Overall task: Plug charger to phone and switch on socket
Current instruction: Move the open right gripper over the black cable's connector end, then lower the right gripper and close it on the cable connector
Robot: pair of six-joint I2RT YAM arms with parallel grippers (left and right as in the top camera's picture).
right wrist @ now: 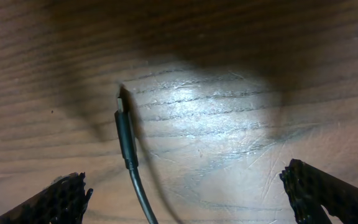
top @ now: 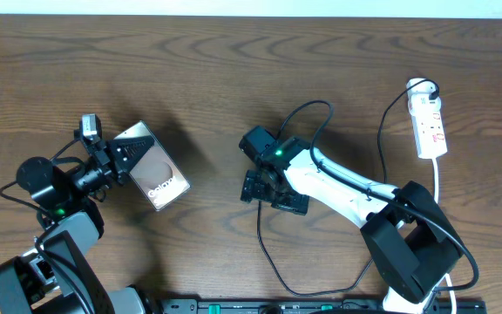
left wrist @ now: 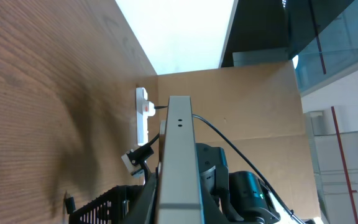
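Observation:
My left gripper (top: 122, 160) is shut on the phone (top: 153, 171), a brownish-grey slab with white lettering, and holds it tilted over the table at the left. In the left wrist view the phone (left wrist: 179, 149) shows edge-on between my fingers (left wrist: 179, 208). My right gripper (top: 273, 194) is open at the table's middle, low over the charger's tip. In the right wrist view the slim black plug tip (right wrist: 124, 127) lies on the wood between my spread fingers (right wrist: 197, 199), nearer the left one. The black cable (top: 261, 234) trails toward the front. The white socket strip (top: 430, 122) lies at the far right.
A black plug (top: 427, 87) sits at the strip's far end and a white cord at its near end. The strip also shows in the left wrist view (left wrist: 143, 118), with my right arm (left wrist: 229, 180) beyond the phone. A black bar (top: 321, 305) runs along the front edge.

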